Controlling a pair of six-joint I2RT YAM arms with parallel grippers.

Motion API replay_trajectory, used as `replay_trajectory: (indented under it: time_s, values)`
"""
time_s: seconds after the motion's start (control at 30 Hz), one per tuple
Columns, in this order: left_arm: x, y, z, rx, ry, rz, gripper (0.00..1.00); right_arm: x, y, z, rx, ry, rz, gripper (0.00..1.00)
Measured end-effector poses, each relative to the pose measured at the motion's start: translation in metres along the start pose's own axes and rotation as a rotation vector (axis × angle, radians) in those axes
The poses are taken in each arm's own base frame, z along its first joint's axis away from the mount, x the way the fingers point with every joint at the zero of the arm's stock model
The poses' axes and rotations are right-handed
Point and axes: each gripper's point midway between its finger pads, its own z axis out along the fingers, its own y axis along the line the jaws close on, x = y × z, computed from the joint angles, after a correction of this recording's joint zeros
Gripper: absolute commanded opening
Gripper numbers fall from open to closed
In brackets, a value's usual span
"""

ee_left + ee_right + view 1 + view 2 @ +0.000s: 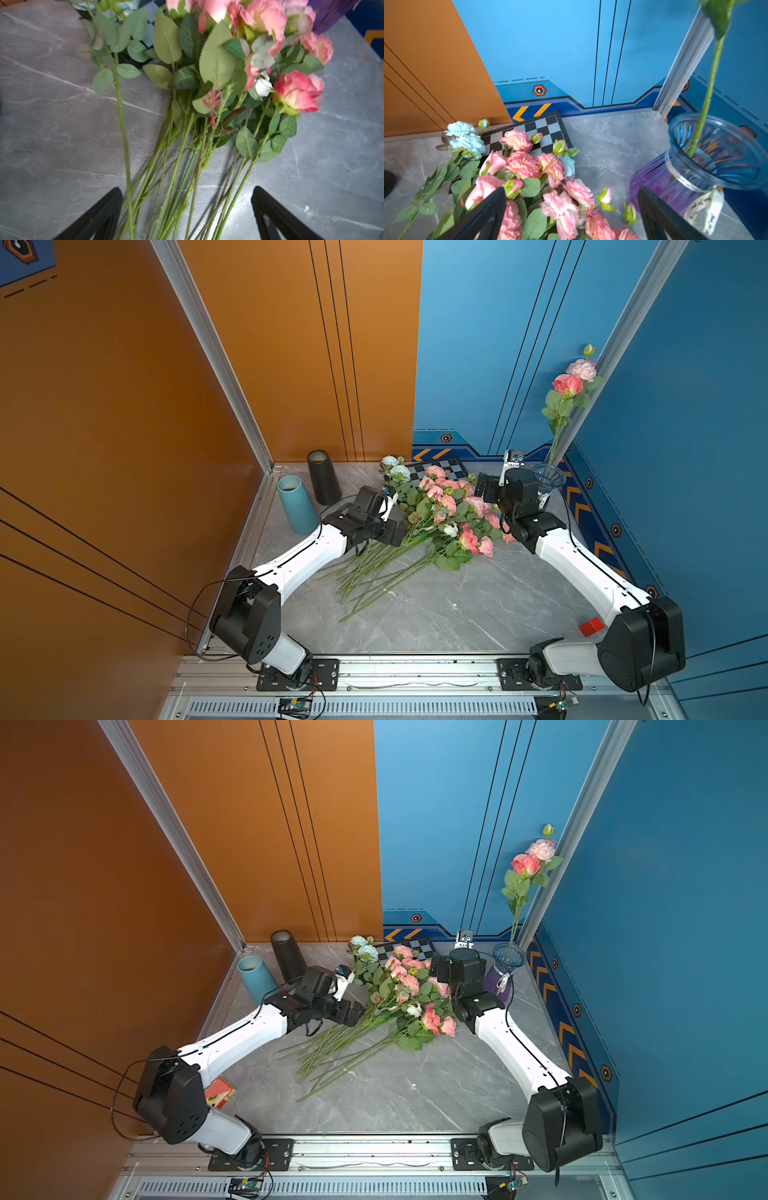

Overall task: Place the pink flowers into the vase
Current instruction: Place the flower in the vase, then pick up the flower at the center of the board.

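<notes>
Both sets of jaws stand wide, holding nothing: left gripper (186, 188) over the pink flowers (446, 506) mid-frame; right gripper (571, 188) beside the vase (503, 966), right of centre.

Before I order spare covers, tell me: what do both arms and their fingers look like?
Both arms match: the left arm and right arm have white tapered shells, bulky black joint housings and thin black cables outside. The fingers are black wedges with triangular cut-outs.
</notes>
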Motion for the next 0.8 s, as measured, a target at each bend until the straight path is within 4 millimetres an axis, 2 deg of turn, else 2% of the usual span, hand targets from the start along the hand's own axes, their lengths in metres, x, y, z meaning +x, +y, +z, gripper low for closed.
replay_trajectory:
  time_s: [0.13, 0.33, 0.37, 0.47, 0.8]
  values:
    - [0.020, -0.007, 0.021, -0.014, 0.074, 0.051, 1.00, 0.017, 0.005, 0.001, -0.024, 0.044, -0.002, 1.00]
    - [0.037, 0.000, 0.038, -0.049, 0.141, 0.061, 0.85, 0.036, 0.006, 0.002, -0.042, 0.091, -0.011, 1.00]
    - [0.037, 0.001, 0.039, -0.053, 0.145, 0.062, 0.79, 0.038, 0.006, 0.002, -0.042, 0.096, -0.012, 1.00]
    - [0.036, 0.001, 0.044, -0.060, 0.150, 0.071, 0.70, 0.044, 0.007, 0.003, -0.048, 0.108, -0.015, 1.00]
    - [0.019, -0.003, 0.067, -0.062, 0.151, 0.090, 0.48, 0.052, 0.006, 0.003, -0.052, 0.126, -0.018, 1.00]
